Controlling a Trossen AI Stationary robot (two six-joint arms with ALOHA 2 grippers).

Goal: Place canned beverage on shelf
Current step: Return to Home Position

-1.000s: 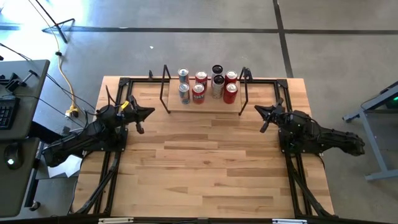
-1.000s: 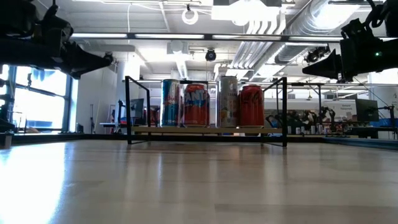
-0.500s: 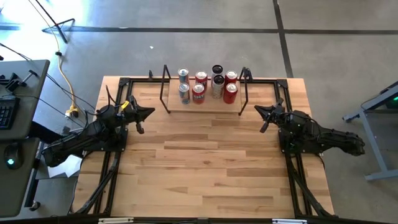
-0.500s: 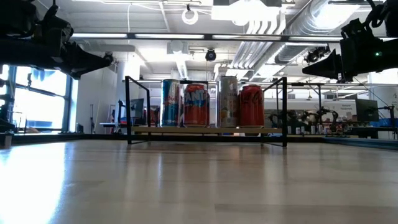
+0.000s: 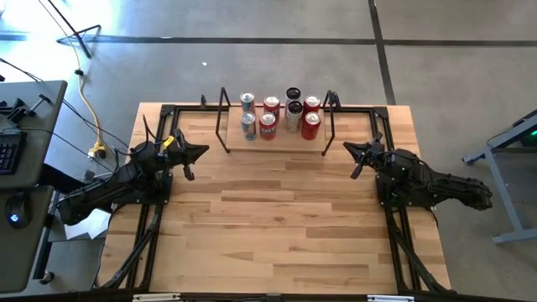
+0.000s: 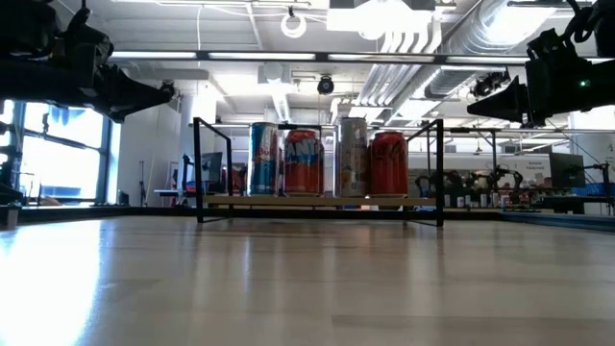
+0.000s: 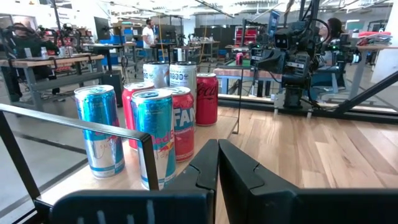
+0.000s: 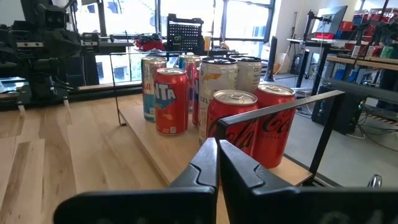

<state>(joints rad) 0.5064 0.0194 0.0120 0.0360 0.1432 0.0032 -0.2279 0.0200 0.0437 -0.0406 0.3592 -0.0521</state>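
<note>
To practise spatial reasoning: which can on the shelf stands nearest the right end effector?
The red cola can at the shelf's right end, in the row facing the right end effector; its twin stands behind.

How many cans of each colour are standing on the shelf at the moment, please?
Blue cans: 2
Red cans: 4
White cans: 2
Total: 8 cans

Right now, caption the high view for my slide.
Eight cans stand in two rows on the shelf; the left gripper and right gripper, both shut and empty, hover beside its ends.
</note>
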